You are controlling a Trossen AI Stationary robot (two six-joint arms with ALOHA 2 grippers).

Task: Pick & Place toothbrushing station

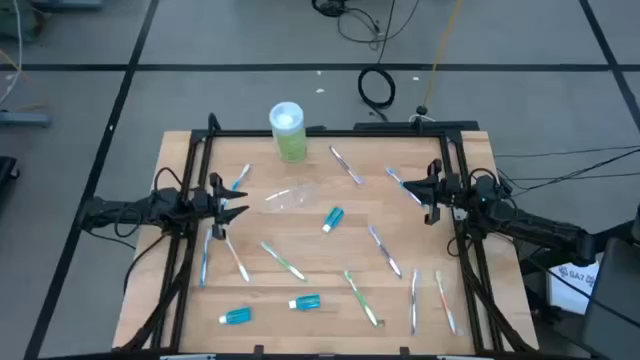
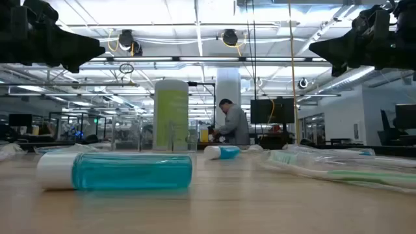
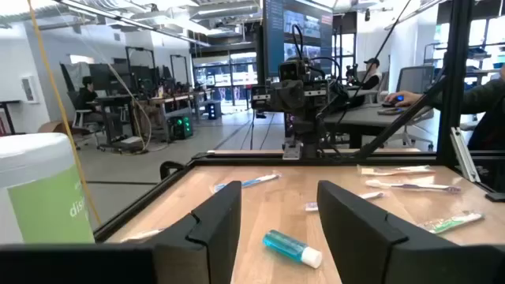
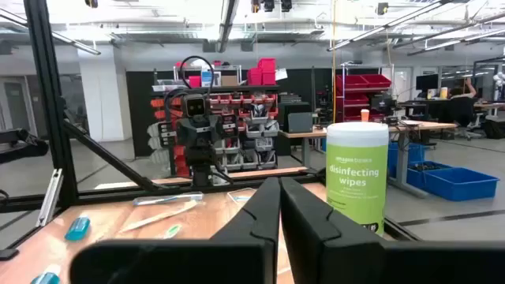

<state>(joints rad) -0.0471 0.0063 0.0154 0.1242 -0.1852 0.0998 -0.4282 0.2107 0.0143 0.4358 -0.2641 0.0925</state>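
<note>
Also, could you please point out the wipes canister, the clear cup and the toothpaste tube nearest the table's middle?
wipes canister (image 1: 289,135), high view, on its green side below the lid.
clear cup (image 1: 290,198), high view, on its side wall.
toothpaste tube (image 1: 333,218), high view, on its blue body.

Two dark, nearly black arms are seen from above, each built of slim jointed segments ending in a two-finger pincer. Behind the left gripper (image 1: 236,208) a chunky wrist block is carried, and loose black cables are looped along the segment further back. The same bulky wrist housing and trailing cabling are found behind the right gripper (image 1: 412,184). From the left wrist camera, the fingers (image 3: 211,225) are shown as matte black, thick, angular wedges with flat inner faces. The right arm's fingers (image 4: 256,213) are formed likewise, tapered to narrow tips.
</note>
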